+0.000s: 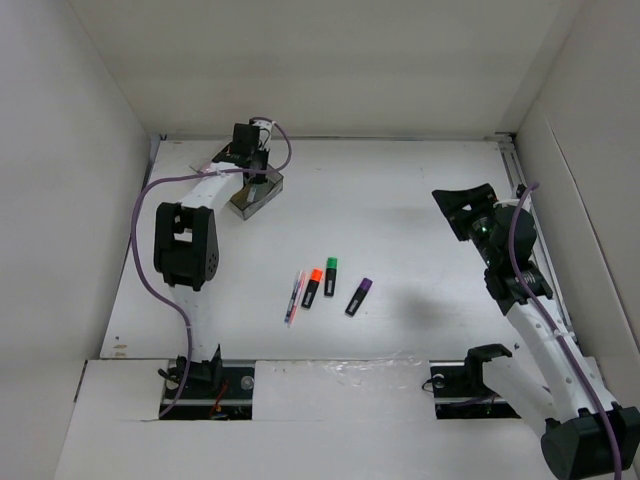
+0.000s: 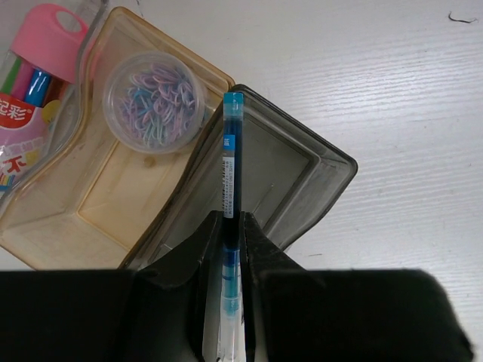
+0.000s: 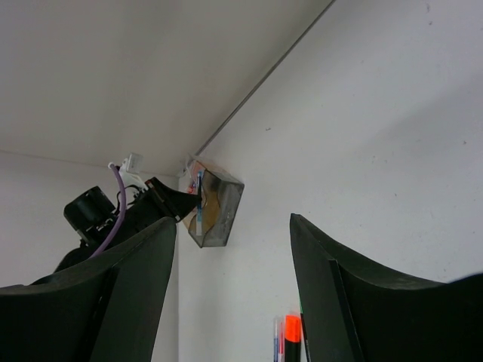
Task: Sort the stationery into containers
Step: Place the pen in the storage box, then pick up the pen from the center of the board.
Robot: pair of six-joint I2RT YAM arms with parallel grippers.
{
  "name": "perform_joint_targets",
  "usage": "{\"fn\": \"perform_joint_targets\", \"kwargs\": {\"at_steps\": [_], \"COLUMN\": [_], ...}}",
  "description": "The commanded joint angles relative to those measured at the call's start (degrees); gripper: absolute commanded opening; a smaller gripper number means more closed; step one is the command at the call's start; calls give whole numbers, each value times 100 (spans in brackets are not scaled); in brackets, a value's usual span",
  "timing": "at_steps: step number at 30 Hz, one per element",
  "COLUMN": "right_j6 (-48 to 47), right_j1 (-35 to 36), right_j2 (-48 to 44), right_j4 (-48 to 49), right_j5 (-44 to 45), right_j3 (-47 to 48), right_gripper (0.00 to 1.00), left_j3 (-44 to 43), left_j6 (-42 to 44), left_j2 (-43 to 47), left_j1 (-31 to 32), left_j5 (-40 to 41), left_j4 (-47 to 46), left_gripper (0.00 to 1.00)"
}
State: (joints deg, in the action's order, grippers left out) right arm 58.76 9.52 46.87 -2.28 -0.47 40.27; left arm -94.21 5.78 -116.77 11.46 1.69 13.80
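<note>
My left gripper (image 2: 232, 226) is shut on a bluish pen (image 2: 230, 158), which points out over the clear container (image 2: 332, 162), at an angle to the divider between its tan and its grey compartment. In the top view this gripper (image 1: 247, 152) hangs over the container (image 1: 262, 192) at the back left. A thin pink pen (image 1: 294, 297) and the orange (image 1: 312, 287), green (image 1: 330, 276) and purple (image 1: 359, 296) highlighters lie mid-table. My right gripper (image 1: 460, 205) is open and empty at the right, well above the table. In its own view this gripper (image 3: 232, 222) faces the container (image 3: 219, 211) and the orange highlighter (image 3: 289, 335).
A round clear tub of paper clips (image 2: 153, 99) sits in the tan compartment. A pink-topped bottle (image 2: 45, 45) lies just beyond the container's far left side. White walls close in the table at the back and both sides.
</note>
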Motion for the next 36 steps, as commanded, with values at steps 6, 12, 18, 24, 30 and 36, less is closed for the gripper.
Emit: {"fn": "perform_joint_targets", "kwargs": {"at_steps": [6,12,18,24,30,36], "right_j6": [39,39,39,-13,-14,-14], "right_j1": [76,76,76,76,76,76], "right_j2": [-108,-55,-55,-55,-3,59], "right_j4": [316,316,316,316,316,316], "right_j5": [55,2,-67,3,-58,-67], "right_j3": [-37,-37,-37,-37,16,16], "right_gripper": [68,68,68,42,7,7], "left_j3": [149,254,438,342,1623,4277], "left_j6": [99,99,-252,-902,-2384,-3705], "left_j2": [216,322,1102,1638,2737,4503], "left_j1": [-30,-30,320,1172,2254,2308], "left_j5": [349,463,534,937,1210,753], "left_j4": [-167,-282,-518,103,254,-510], "left_gripper": [25,40,34,34,40,43]}}
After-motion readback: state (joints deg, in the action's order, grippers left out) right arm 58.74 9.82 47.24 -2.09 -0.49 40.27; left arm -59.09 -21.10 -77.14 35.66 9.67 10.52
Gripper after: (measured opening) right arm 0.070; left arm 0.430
